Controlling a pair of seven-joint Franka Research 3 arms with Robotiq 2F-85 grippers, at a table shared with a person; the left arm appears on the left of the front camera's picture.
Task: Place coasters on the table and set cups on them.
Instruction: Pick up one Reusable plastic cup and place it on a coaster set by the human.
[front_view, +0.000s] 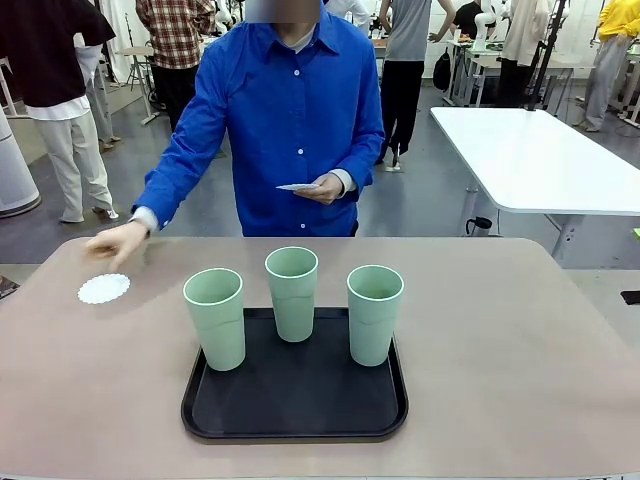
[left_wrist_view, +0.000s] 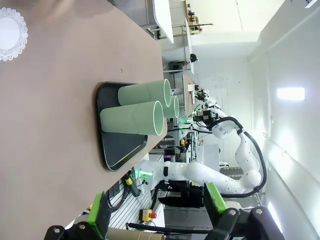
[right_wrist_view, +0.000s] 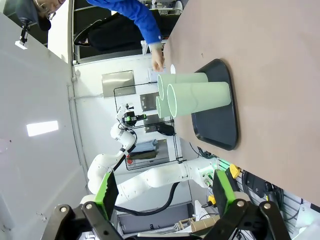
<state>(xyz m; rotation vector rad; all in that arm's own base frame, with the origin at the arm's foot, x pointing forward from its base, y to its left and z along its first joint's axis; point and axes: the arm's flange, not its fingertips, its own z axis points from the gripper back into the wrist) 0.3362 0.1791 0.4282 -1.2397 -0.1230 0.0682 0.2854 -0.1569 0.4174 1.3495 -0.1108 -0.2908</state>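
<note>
Left gripper: you are holding your left gripper (left_wrist_view: 156, 212) released, its green-padded fingers standing wide apart with nothing between them, well back from the tray.
Right gripper: your right gripper (right_wrist_view: 165, 195) is likewise gaping and carrying nothing, also well apart from the tray.
Cups: three cups (front_view: 292, 293) are standing upright on the black tray (front_view: 295, 410), one at the back middle and two nearer you on either side.
Coaster: one coaster (front_view: 104, 289) is lying flat on the tabletop (front_view: 520, 340), off to your left of the tray and apart from it.
Person: the outstretched hand (front_view: 118, 243) is hovering just above that coaster; the other hand (front_view: 322, 187) is holding thin white paper pieces (front_view: 297, 186) at the waist.
Wrist views: your left wrist camera is catching the coaster's lacy edge up close, while your right wrist camera is catching the person's blue sleeve (right_wrist_view: 135, 15) reaching over the tabletop.
Room: a white table (front_view: 530, 150) is standing behind, with people walking on the grey floor.
</note>
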